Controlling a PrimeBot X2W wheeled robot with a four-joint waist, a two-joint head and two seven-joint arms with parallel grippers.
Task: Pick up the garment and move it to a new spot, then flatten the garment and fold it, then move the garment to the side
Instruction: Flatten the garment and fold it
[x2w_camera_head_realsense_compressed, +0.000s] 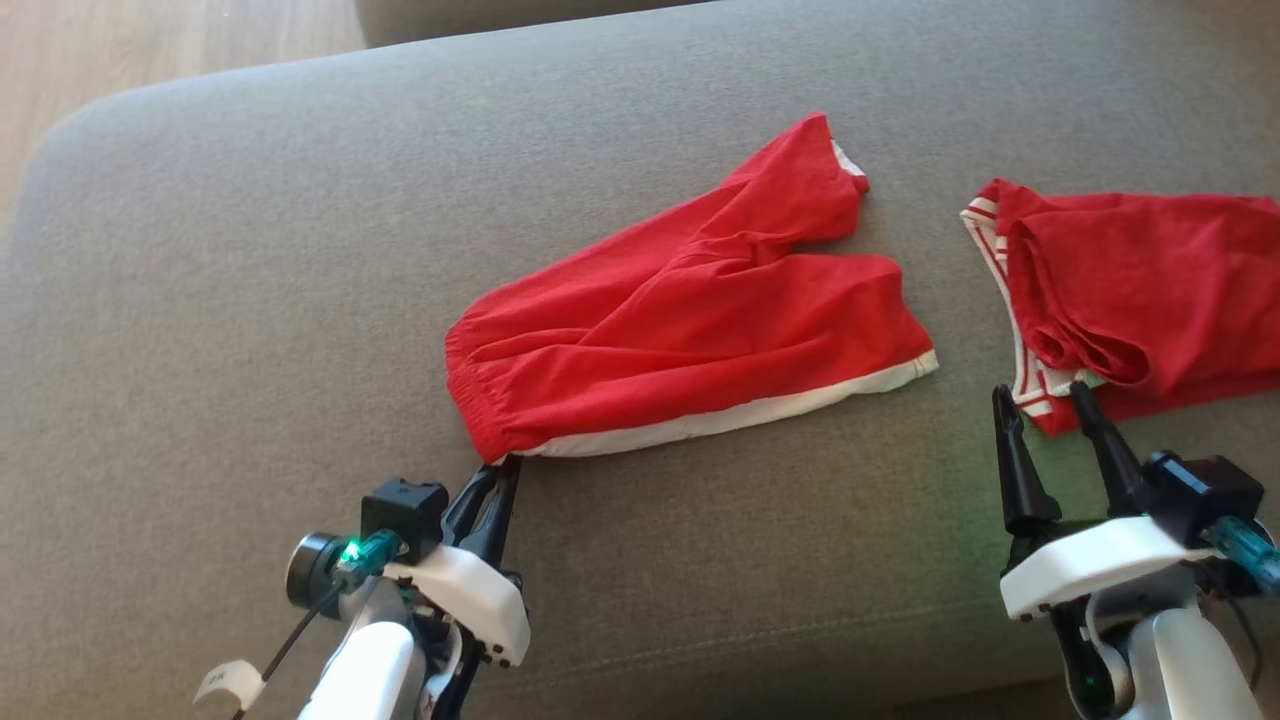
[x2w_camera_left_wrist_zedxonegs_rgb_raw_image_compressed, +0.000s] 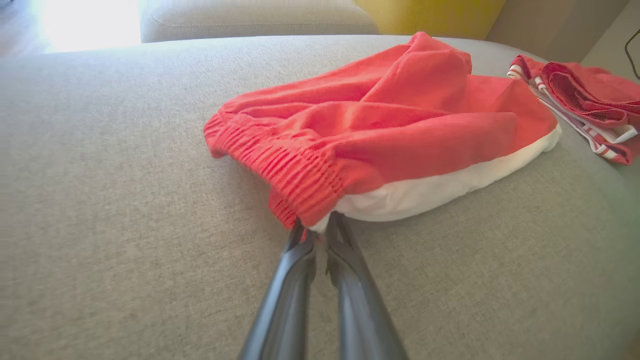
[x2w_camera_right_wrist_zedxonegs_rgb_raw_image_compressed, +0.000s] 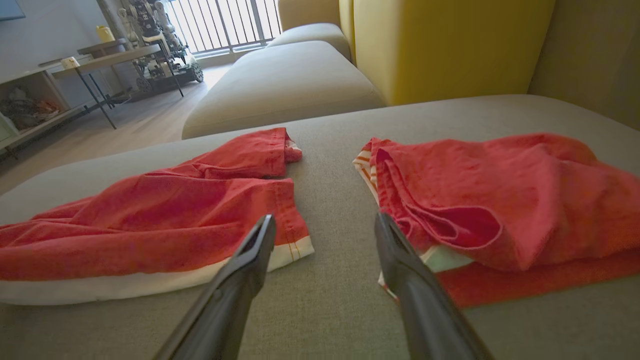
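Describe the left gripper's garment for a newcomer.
On the grey cushion, find the red shorts in the middle, waistband corner pinched by the left gripper. The folded garment beside them has striped trim; these have plain white edging.

Grey sofa cushion (x2w_camera_head_realsense_compressed: 250, 300) with red shorts (x2w_camera_head_realsense_compressed: 690, 320) and a second red garment (x2w_camera_head_realsense_compressed: 1150, 280), apart.

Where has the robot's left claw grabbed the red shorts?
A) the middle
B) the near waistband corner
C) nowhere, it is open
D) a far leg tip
B: the left gripper is pinched shut on the red shorts at the near corner, where the ribbed waistband meets the white stripe.
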